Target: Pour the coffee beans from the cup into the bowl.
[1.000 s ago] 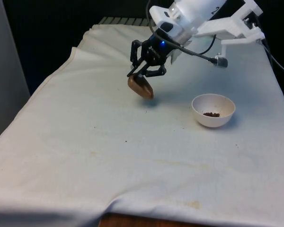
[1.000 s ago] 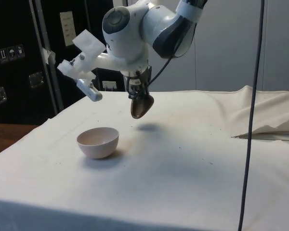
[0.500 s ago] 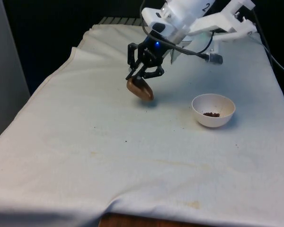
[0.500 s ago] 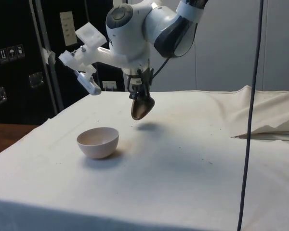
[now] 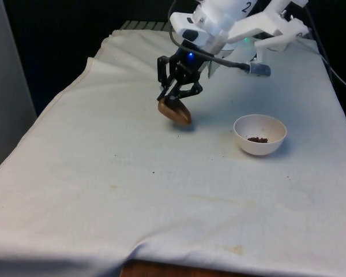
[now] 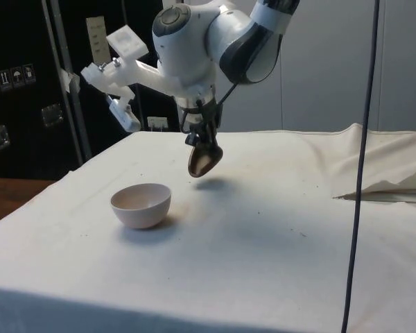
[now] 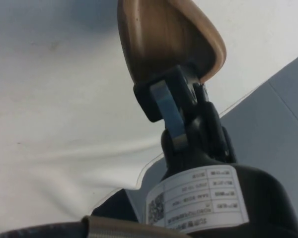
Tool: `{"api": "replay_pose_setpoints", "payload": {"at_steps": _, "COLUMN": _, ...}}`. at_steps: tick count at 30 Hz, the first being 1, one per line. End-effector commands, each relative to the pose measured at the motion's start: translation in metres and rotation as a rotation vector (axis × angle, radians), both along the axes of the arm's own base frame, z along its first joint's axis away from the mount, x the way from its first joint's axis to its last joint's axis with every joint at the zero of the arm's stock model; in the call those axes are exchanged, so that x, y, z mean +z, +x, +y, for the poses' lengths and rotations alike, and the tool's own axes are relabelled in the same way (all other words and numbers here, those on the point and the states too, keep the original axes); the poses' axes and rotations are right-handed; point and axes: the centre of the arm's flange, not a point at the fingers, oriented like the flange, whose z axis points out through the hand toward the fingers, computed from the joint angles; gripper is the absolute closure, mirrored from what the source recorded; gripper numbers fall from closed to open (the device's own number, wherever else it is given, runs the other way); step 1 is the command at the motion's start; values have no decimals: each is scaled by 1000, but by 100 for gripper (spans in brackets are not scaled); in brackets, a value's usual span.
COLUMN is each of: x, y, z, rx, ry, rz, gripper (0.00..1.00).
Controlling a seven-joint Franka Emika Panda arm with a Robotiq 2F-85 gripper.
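Note:
A brown wooden cup (image 5: 175, 111) hangs tilted on its side just above the cloth, with my gripper (image 5: 174, 98) shut on its rim. In the side view the cup (image 6: 204, 159) turns its open hollow towards the camera. The wrist view has the cup (image 7: 164, 37) clamped at its rim between my fingers (image 7: 168, 111), its hollow looking bare. A white bowl (image 5: 260, 134) stands on the front view's right of the cup, apart from it, with a small heap of dark coffee beans (image 5: 257, 139) in its bottom. From the side the bowl (image 6: 141, 205) sits lower than the cup.
The white cloth (image 5: 161, 190) covers the whole table, with a few faint stains near the front edge. A fold of cloth (image 6: 381, 177) is bunched up at the side view's right. A black cable (image 6: 360, 166) hangs down there.
The arm has swung a little, and the cup has dropped slightly towards the cloth while staying tilted. The bowl has not moved.

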Motion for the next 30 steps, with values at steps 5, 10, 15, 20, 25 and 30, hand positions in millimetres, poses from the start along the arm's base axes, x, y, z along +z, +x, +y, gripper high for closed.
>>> {"api": "replay_pose_setpoints", "payload": {"at_steps": 5, "x": -4, "y": -1, "z": 0, "rx": -14, "ry": 51, "rz": -2, "gripper": 100}}
{"api": "replay_pose_setpoints", "payload": {"at_steps": 10, "x": -6, "y": -1, "z": 0, "rx": -25, "ry": 70, "rz": -4, "gripper": 100}}
{"api": "replay_pose_setpoints", "payload": {"at_steps": 15, "x": -7, "y": 0, "z": -2, "rx": -41, "ry": 101, "rz": -4, "gripper": 100}}
{"api": "replay_pose_setpoints", "payload": {"at_steps": 20, "x": -8, "y": 0, "z": -4, "rx": -50, "ry": 123, "rz": -5, "gripper": 100}}
{"api": "replay_pose_setpoints", "payload": {"at_steps": 25, "x": -10, "y": 1, "z": -6, "rx": -62, "ry": 152, "rz": -5, "gripper": 100}}
{"api": "replay_pose_setpoints", "payload": {"at_steps": 30, "x": -11, "y": 1, "z": -8, "rx": -68, "ry": 172, "rz": -6, "gripper": 100}}
